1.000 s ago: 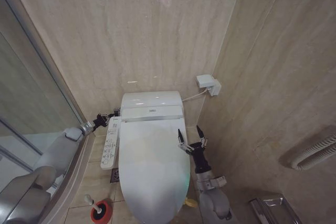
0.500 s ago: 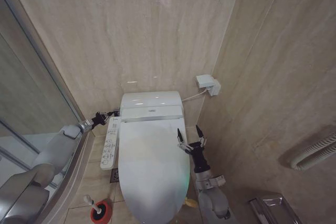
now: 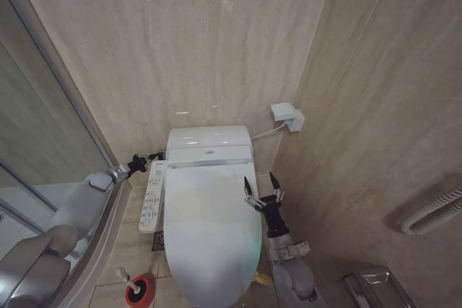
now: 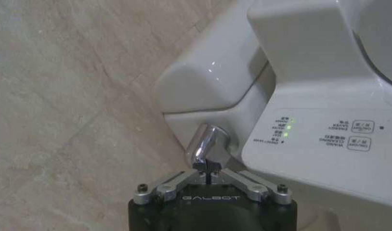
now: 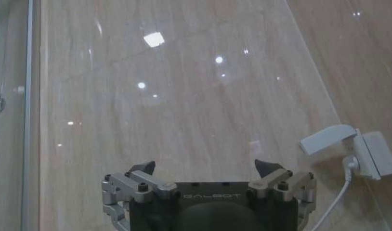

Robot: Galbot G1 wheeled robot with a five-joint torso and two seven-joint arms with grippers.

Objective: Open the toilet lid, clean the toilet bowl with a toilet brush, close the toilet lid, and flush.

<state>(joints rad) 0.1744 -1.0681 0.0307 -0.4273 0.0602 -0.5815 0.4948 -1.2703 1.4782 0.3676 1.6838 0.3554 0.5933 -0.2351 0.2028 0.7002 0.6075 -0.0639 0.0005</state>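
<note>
In the head view we see the large glossy white plastic toilet lid (image 3: 211,232) lying closed over the white ceramic toilet bowl (image 3: 245,295) in the lower middle of the frame, with the thin whitish toilet brush (image 3: 124,276) standing in its small round red holder cup (image 3: 139,290) at the lower left. Our left gripper (image 3: 141,161) sits at the left rear corner of the toilet, beside the white button panel (image 3: 151,204). The left wrist view adds what the head view cannot resolve: the left gripper (image 4: 211,172) has its fingers clenched together, their tips against the chrome flush lever (image 4: 207,143) under the tank's corner. Our right gripper (image 3: 262,191) hovers over the lid's right edge with fingers spread wide and nothing between them; in the right wrist view it (image 5: 206,168) faces the beige tiled wall (image 5: 183,96) and a white wall socket (image 5: 374,155). Compared with half a second ago, both arms and the lid hold practically the same positions.
</note>
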